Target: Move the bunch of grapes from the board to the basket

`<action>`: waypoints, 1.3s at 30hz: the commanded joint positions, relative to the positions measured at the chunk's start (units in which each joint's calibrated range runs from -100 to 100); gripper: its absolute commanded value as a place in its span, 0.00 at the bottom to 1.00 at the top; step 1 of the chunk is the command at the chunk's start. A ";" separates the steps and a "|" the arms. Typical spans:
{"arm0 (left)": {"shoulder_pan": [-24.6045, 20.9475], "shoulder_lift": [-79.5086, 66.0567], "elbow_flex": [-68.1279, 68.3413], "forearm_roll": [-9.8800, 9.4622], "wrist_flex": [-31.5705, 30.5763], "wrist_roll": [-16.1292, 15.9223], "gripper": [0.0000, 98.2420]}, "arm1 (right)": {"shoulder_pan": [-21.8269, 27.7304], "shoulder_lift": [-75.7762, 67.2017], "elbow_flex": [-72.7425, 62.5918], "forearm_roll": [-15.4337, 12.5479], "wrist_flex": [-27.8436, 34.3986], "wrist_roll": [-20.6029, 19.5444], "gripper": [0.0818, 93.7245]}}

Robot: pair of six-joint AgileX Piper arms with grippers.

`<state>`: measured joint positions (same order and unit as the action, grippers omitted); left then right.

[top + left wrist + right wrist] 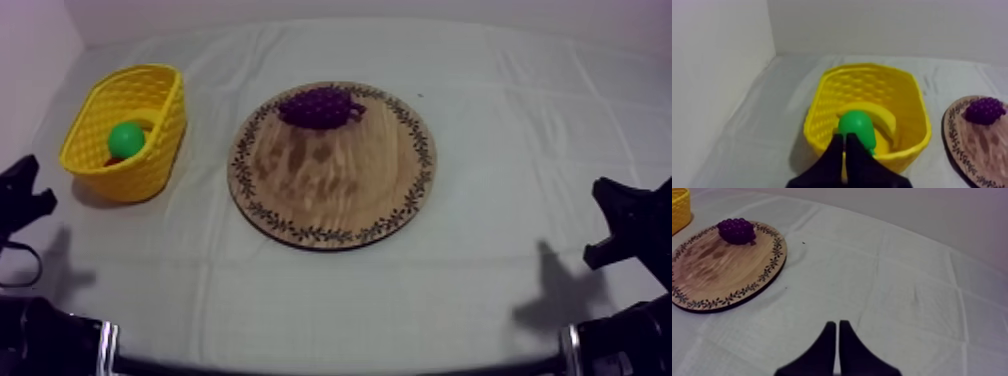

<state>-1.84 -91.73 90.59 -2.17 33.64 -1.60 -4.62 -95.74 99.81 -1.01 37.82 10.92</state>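
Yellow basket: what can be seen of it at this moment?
The yellow basket looks like moulded plastic, with latticed walls and a plain oval rim. It stands upright on the cloth at the table's left side, apart from the wooden board. Inside lie a green pear and a banana.

green pear point(856, 125) just beside a banana point(884, 120) — grey-white cloth point(500, 290)
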 commanded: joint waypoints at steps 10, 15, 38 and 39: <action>5.95 28.07 -27.98 0.12 1.93 -2.53 0.00 | 0.03 -0.01 -0.03 0.01 0.00 0.01 0.00; 8.68 39.66 -38.89 0.18 3.94 -4.06 0.00 | 0.03 -0.01 -0.03 0.01 0.00 0.03 0.00; 23.85 80.24 -77.45 -0.96 16.22 -7.19 0.00 | 0.03 -0.01 -0.03 0.01 0.00 0.00 0.00; 24.30 81.71 -78.14 -0.99 16.38 -7.55 0.00 | 0.03 -0.01 -0.03 0.01 0.00 0.01 0.00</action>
<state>21.68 -13.45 14.08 -3.12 49.94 -8.83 -4.62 -95.74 99.81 -1.01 37.82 10.92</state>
